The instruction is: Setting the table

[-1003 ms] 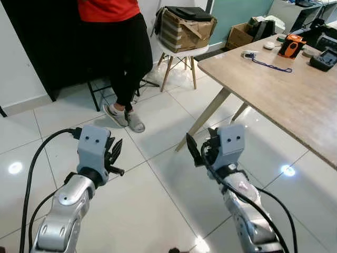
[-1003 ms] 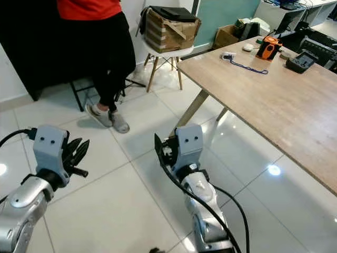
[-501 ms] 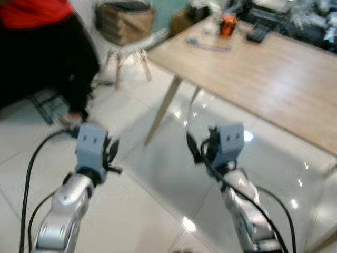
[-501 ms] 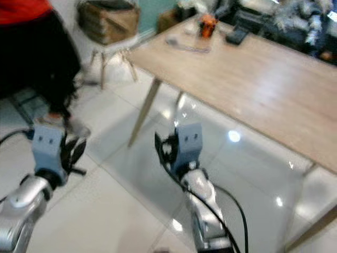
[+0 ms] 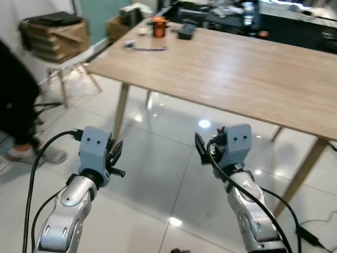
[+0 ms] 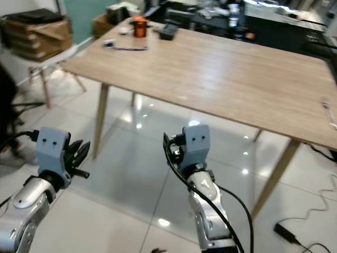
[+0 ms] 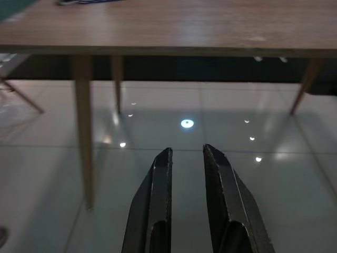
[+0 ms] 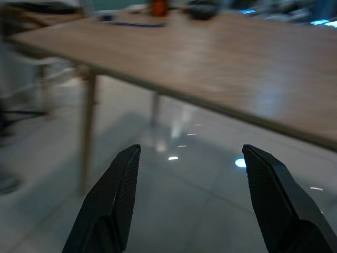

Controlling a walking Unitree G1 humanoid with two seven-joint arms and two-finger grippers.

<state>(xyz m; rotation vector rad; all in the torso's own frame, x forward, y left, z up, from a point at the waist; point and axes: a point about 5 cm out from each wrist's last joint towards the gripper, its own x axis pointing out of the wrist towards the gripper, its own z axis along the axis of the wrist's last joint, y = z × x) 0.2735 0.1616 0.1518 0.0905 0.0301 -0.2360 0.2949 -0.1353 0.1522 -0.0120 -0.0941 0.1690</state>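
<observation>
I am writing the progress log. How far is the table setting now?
Nothing looks set: the light wooden table carries only an orange object, dark gadgets and a white item with a blue cord at its far end, and a small silvery item near its right edge. Nothing is in hand: the left gripper is nearly closed and empty, the right gripper open and empty. All setting remains.

- Left arm [image 5: 66, 216]: silver, raised forward at the robot's left, forearm angled up toward a blue-grey wrist housing [image 5: 95, 150]; a black cable loops from the housing back along the arm.
- Left gripper [image 7: 187, 174]: two long black fingers [image 7: 158, 195] run nearly parallel with a narrow gap between them, holding nothing.
- Right arm [image 5: 253, 221]: silver, raised forward at the robot's right to about the same height, black cables trailing along the forearm to its wrist housing [image 5: 238, 145].
- Right gripper [image 8: 192, 200]: fingers [image 8: 118, 195] spread wide apart, holding nothing.
</observation>
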